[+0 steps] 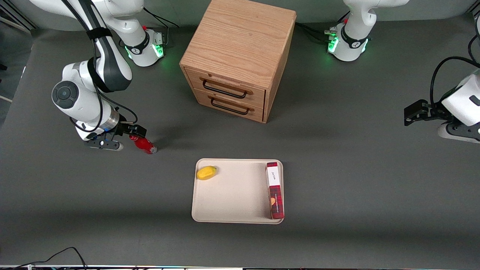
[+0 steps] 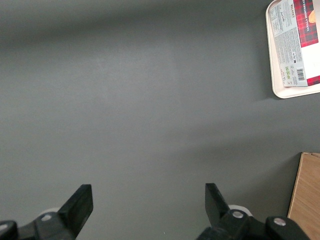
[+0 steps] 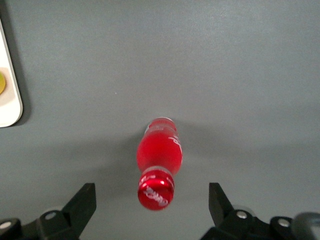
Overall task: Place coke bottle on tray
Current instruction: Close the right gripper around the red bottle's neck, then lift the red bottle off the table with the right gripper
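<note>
1. The task is at its early part. The coke bottle [image 1: 144, 145] stands on the dark grey surface [image 1: 337, 180], toward the working arm's end, well apart from the tray [image 1: 232, 195]. Nothing of the placing is done yet.
2. The gripper [image 3: 152, 207] is at the bottle and its fingers are spread wide. In the right wrist view the red cap sits between the two fingers [image 3: 82, 205], but neither one touches it. So the gripper is released and holds nothing.
3. I judge that what is left is the whole main work: to close on the bottle, lift it, carry it to the tray and set it down there.
4. From the bottle, the tray lies at about 4 o'clock in the front view. It already carries a yellow fruit [image 1: 206, 172] near one corner and a long red plaid box [image 1: 275, 190] along one edge. The middle of the tray is free.
5. A wooden drawer cabinet [image 1: 240, 56] with two drawers stands on the surface, farther from the front camera than the tray. The surface is a plain matte grey sheet; some cables lie at its edges.
</note>
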Motion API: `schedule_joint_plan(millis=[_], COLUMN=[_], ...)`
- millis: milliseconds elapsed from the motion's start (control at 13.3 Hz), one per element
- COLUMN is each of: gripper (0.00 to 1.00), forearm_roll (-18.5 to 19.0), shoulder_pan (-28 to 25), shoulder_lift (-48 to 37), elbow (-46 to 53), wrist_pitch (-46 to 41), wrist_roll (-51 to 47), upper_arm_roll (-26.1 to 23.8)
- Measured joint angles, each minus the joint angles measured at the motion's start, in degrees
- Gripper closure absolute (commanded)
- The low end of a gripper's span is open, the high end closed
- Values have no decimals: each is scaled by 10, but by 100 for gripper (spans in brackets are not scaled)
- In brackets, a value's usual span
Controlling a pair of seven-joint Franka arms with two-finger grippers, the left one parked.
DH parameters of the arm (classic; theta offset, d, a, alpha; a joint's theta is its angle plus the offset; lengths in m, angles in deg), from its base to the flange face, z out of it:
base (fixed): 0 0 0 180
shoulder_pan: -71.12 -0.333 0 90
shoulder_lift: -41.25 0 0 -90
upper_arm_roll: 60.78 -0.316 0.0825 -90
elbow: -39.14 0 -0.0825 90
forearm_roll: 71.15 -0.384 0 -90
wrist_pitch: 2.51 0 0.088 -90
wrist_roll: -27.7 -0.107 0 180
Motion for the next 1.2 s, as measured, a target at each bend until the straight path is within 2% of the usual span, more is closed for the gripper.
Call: schedule_joint_plan(millis=[75,225,300,600,675,1050,1200], gripper=[0,15,27,93,100,100,100], forearm_roll=[0,0,0,0,0,2,4], shoulder_pan=[0,0,0,0,0,0,0], shoulder_lift=[6,14,16,17,17,3,-26], elbow=[0,-3,-9,-24,-25,-19,20], wrist_pitch=[7,21,32,47,47,30,-56], wrist_roll=[0,0,0,0,0,0,3], upper_arm_roll=[0,0,0,0,0,0,0])
